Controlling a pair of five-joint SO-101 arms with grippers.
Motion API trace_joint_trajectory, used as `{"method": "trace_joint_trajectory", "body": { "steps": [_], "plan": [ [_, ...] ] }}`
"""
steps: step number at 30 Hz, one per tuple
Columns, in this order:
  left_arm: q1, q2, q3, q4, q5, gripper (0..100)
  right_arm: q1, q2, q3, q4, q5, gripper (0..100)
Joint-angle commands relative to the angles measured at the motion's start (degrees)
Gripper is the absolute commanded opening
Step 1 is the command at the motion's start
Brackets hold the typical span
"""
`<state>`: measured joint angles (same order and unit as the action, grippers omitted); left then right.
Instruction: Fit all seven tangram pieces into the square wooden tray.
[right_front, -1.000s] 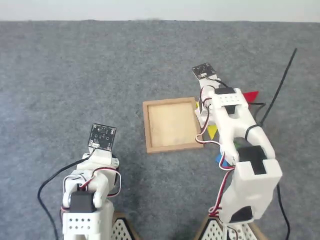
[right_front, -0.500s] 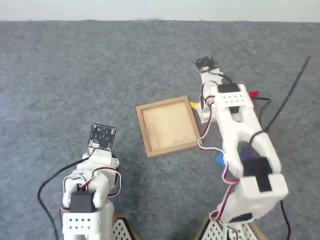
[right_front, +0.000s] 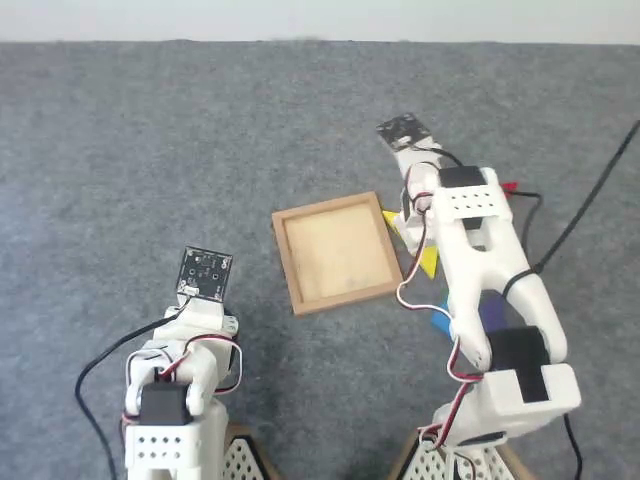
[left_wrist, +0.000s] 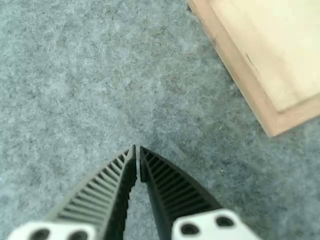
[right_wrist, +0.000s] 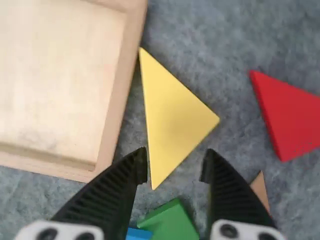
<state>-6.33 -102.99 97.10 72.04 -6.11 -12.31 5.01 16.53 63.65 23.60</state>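
Tangram pieces: none are in the tray (right_front: 283, 262) yet. Its floor is bare wood, so 0 of 7 are done. The tray sits mid-table, slightly skewed.

Pieces lie loose on the grey carpet (right_front: 150, 130) between its 2 and 5 o'clock, partly under the right arm:
- Yellow triangle (right_wrist: 172, 120) is nearest, at 3 o'clock, one corner about touching the tray's rim.
- Red triangle (right_wrist: 287, 117) is farther out toward 2 o'clock, apart from yellow.
- Green piece (right_wrist: 167, 222), blue piece (right_wrist: 137, 234) and tan piece (right_wrist: 260, 187) are bunched near yellow's pointed end, around 4 o'clock.
- A purple bit shows beside the arm in the high view.

That makes six colours. I can't tell where the seventh piece is.

Right gripper (right_wrist: 175, 167): jaws spread, straddling yellow's pointed end, not clamped on it. I can't tell whether it touches the carpet.

Left gripper (left_wrist: 137, 150): pressed together, nothing in it, over carpet at the tray's 8 o'clock, near a corner.

My read: yellow is the first pick, and all seven placements remain.
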Motion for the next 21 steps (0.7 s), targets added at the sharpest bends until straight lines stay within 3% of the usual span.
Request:
{"method": "trace_joint_trajectory", "body": {
  "steps": [1, 5, 21],
  "plan": [
    [-0.18, -1.14, -0.66, 0.26, 0.53, 1, -1.8, 3.21, -4.66, 0.57, 3.43, 34.3],
    [-0.18, -1.14, -0.66, 0.26, 0.53, 1, -1.8, 10.24, -7.65, 0.66, 6.86, 41.4],
    [-0.18, -1.14, -0.66, 0.26, 0.53, 1, 0.04, 22.37, -15.47, 0.75, 7.65, 37.4]
  ]
}}
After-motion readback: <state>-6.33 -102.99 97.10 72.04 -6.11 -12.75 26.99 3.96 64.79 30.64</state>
